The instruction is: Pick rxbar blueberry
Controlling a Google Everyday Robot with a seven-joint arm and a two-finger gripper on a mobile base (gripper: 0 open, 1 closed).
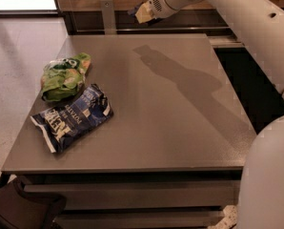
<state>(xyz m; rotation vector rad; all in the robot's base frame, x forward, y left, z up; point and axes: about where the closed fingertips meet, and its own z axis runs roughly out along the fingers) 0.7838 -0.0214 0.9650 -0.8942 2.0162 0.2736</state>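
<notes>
My gripper (141,13) is raised above the table's far edge, at the top middle of the camera view, on the end of the white arm (218,4). Its cream fingers (144,11) are closed on a small dark navy-blue piece, the rxbar blueberry (132,11). Only the bar's end sticks out to the left of the fingers; the rest is hidden. The bar is off the grey table (180,128), and the arm's shadow falls across the tabletop.
A green snack bag (63,75) and a big blue chip bag with white lettering (73,118) lie on the table's left side. A wooden wall with a metal post (107,13) stands behind the table. The robot's white body (270,175) fills the right.
</notes>
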